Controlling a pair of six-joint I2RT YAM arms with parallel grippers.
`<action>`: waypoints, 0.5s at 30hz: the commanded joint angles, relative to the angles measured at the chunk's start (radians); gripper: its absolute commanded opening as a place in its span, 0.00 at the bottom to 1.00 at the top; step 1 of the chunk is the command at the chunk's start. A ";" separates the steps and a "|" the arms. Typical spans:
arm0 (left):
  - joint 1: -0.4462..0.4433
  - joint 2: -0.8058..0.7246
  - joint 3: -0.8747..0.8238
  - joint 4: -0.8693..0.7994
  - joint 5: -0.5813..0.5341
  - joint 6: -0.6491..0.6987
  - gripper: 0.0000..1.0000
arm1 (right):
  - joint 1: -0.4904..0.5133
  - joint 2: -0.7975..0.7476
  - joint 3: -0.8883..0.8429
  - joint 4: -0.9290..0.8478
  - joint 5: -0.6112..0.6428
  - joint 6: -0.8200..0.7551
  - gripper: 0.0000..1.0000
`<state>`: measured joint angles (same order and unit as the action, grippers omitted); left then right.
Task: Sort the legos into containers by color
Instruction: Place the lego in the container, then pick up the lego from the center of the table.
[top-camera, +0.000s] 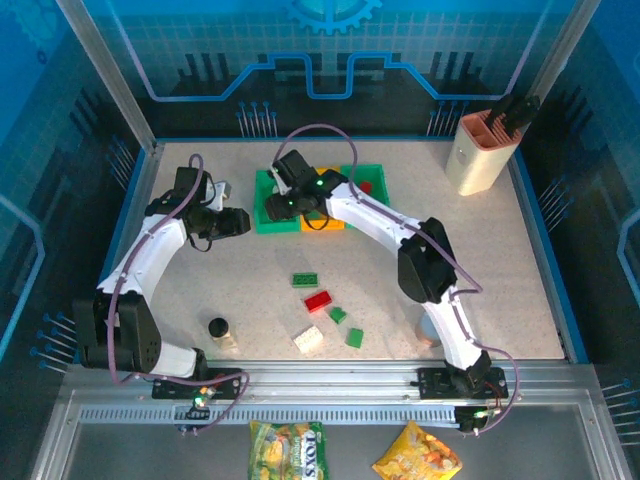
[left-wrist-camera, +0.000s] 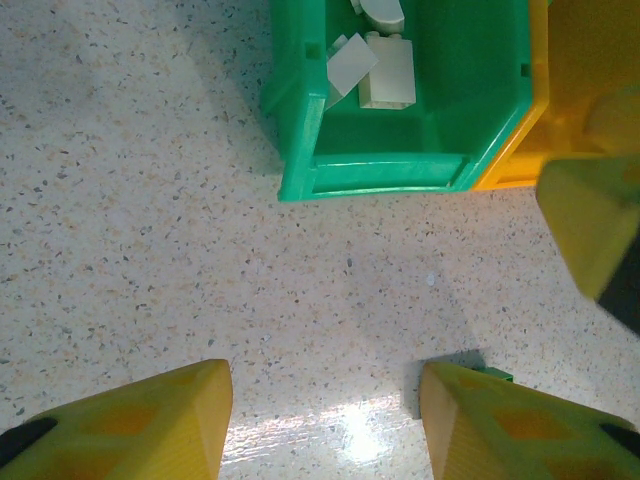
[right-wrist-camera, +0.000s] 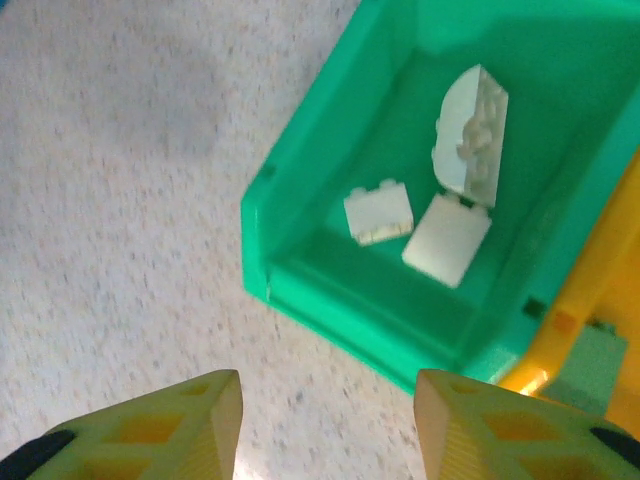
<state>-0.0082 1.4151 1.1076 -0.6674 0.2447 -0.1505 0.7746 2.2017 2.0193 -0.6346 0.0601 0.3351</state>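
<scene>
Three cream-white legos (right-wrist-camera: 445, 240) are already lying in the left green bin (right-wrist-camera: 310, 160): a small studded block, a flat tile and a bigger piece with a rounded back. A red brick (top-camera: 365, 186) is sitting in the right green bin (top-camera: 380, 178), and something green is showing, blurred, inside the orange-yellow bin (right-wrist-camera: 580, 290) between them.

So the sorting is looking partly done, I'd say. Five loose pieces are waiting on the desk (top-camera: 480, 280) nearer the arms — a flat green plate (top-camera: 305, 280), a red block (top-camera: 318, 300), two small green bits (top-camera: 338, 314) and a cream brick (top-camera: 309, 340).

The bins are looking like glossy moulded plastic with thick rims, standing side by side. The bricks are looking hard and sharp-edged, and the desk's pale speckled surface is catching glare.

The right hand (right-wrist-camera: 328, 390) is hovering at the left green bin's edge, its yellow wedge fingers spread wide and holding nothing. The left hand (left-wrist-camera: 325, 385) is hanging near that same bin — likewise wide apart and empty.
</scene>
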 joint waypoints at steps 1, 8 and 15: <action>0.011 -0.015 0.004 -0.005 0.015 0.014 0.54 | 0.014 -0.102 -0.112 0.008 -0.037 -0.132 0.51; 0.011 -0.012 0.004 -0.006 0.015 0.013 0.54 | 0.016 -0.271 -0.389 0.076 -0.130 -0.441 0.54; 0.012 -0.008 0.004 -0.006 0.019 0.014 0.54 | 0.016 -0.272 -0.417 -0.084 -0.224 -0.733 0.55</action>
<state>-0.0082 1.4151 1.1076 -0.6674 0.2447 -0.1505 0.7753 1.9488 1.6165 -0.6380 -0.0963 -0.2100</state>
